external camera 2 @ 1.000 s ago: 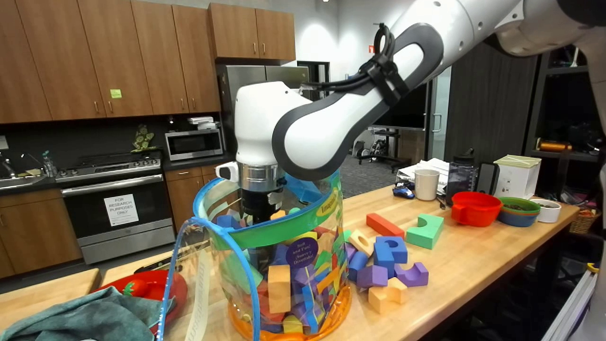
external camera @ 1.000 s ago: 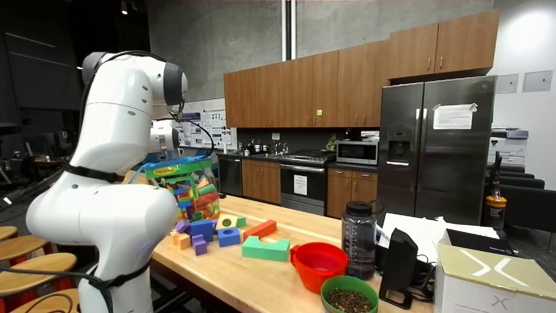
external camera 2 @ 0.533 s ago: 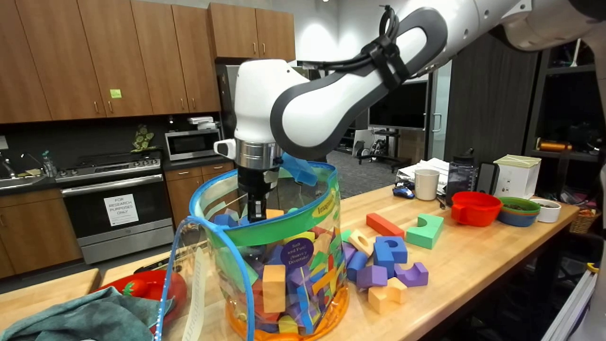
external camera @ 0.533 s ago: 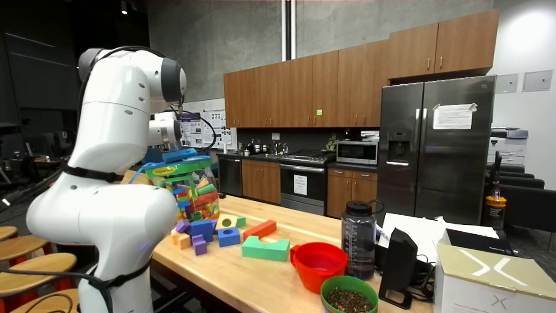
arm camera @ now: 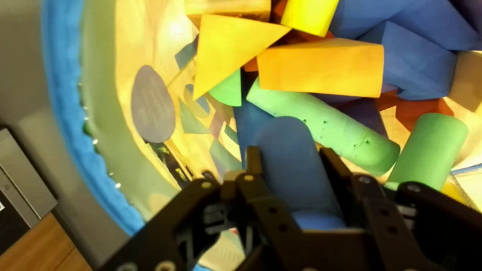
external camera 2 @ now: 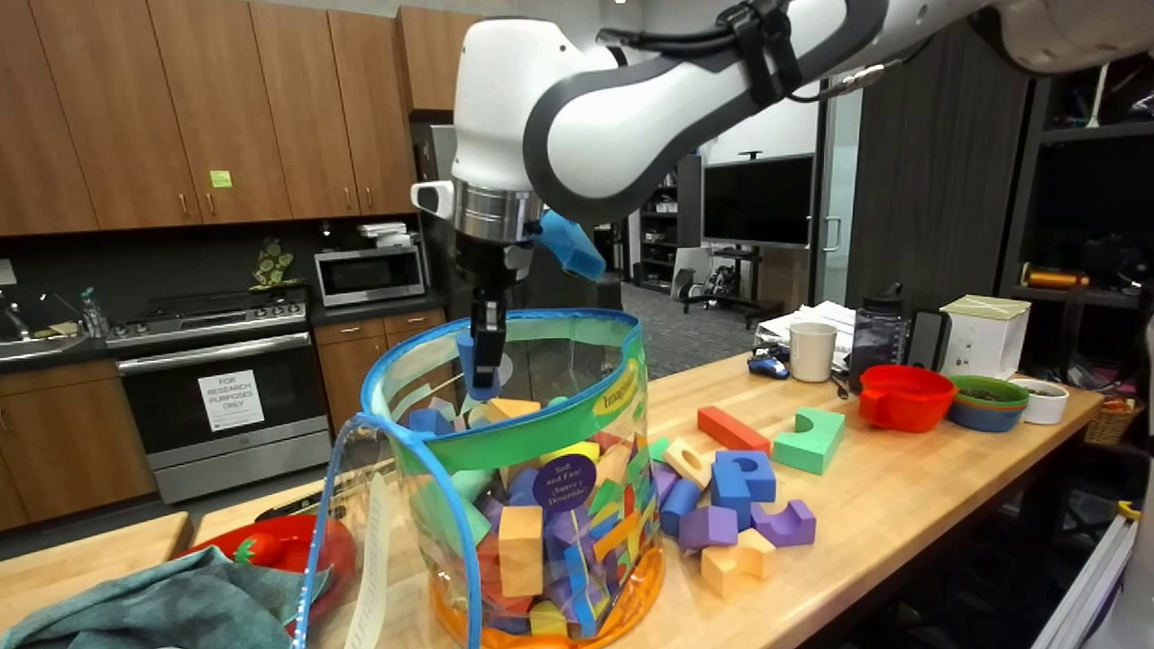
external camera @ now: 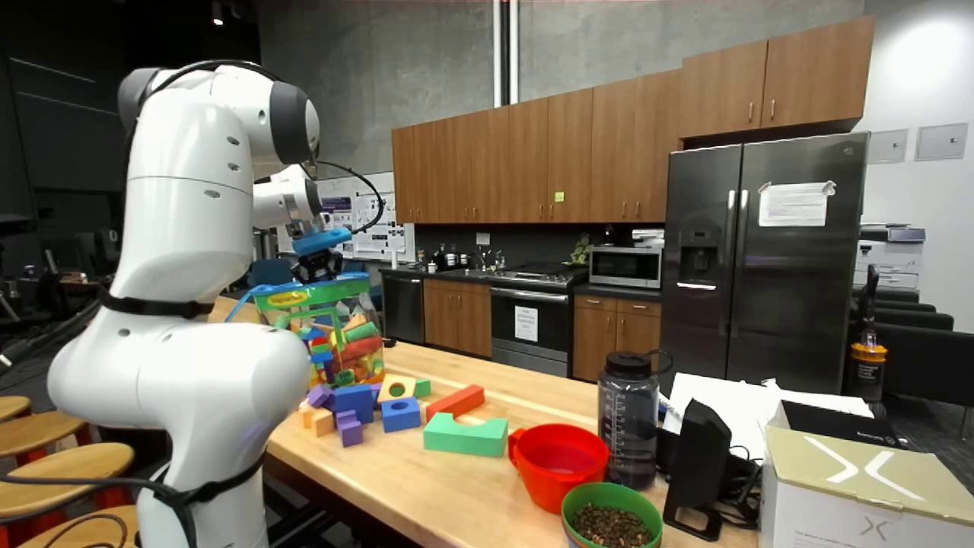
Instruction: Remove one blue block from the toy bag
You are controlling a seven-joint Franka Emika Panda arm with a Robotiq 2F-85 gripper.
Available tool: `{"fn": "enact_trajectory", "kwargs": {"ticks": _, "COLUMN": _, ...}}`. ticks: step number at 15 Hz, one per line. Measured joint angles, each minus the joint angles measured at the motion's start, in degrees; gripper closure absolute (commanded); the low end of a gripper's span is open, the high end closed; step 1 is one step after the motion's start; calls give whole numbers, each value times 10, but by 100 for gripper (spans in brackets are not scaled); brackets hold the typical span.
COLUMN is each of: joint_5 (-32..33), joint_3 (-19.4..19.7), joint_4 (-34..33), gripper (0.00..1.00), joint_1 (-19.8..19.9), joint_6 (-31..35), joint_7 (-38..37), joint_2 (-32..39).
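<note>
My gripper (arm camera: pixel 292 158) is part-closed onto a blue cylindrical block (arm camera: pixel 288 135), contact on both sides. I hold it above other blocks (arm camera: pixel 320 67) in the toy bag (external camera 2: pixel 523 442).

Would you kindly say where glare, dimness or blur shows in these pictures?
In the wrist view, the blue block between the dark jaws looks dim and soft, while the orange block is brightly lit; in an exterior view, glare bleaches the upper-right wall and the left background is nearly black.
</note>
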State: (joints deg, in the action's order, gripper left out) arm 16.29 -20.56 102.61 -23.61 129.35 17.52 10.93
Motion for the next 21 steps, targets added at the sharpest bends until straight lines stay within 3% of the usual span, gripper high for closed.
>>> {"fn": "enact_trajectory", "kwargs": {"ticks": 15, "joint_5": 61, "joint_3": 9, "joint_4": -34, "gripper": 84, "joint_1": 28, "joint_6": -203, "joint_7": -2, "joint_2": -112}}
{"fn": "enact_trajectory", "kwargs": {"ticks": 21, "joint_5": 63, "joint_3": 10, "joint_4": 26, "gripper": 84, "joint_1": 38, "joint_6": -241, "joint_7": -65, "joint_2": -183}}
